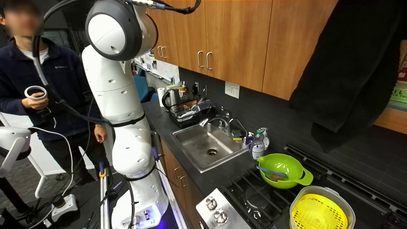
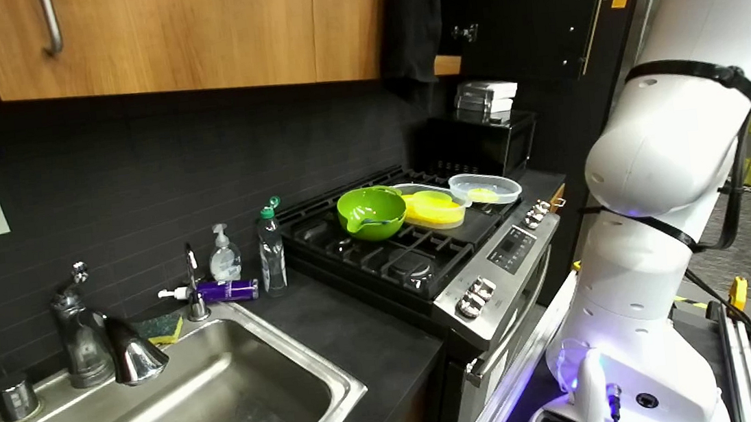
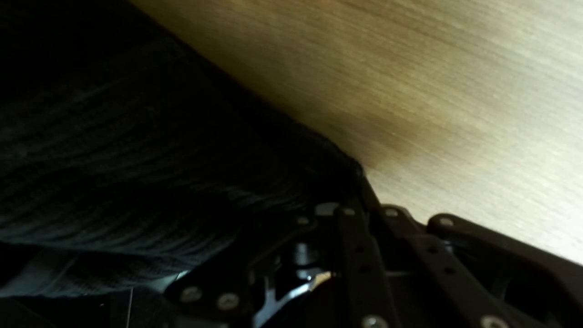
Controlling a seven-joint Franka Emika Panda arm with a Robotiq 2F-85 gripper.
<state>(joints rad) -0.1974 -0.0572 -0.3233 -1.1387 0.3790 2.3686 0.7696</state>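
In the wrist view my gripper (image 3: pixel 362 189) is shut, with its dark fingertips closed at the edge of a black cloth (image 3: pixel 136 150). Ribbed folds of this cloth fill the left of that view and run together at the fingertips. How much fabric lies between the pads is too dark to see. A pale wooden panel (image 3: pixel 432 91) stands close behind and to the right. The black cloth hangs in both exterior views, in front of the upper cabinets (image 1: pixel 238 41) at the right and beside the cabinets (image 2: pixel 193 35). Neither exterior view includes the gripper.
Below the cloth is a stove with a green bowl (image 1: pixel 286 184) holding a blue utensil (image 1: pixel 272 172), and a yellow strainer (image 1: pixel 318 210) in a clear container. Soap bottles (image 2: pixel 273 255) stand between stove and sink (image 1: pixel 203 140). A person (image 1: pixel 63 95) stands behind the arm.
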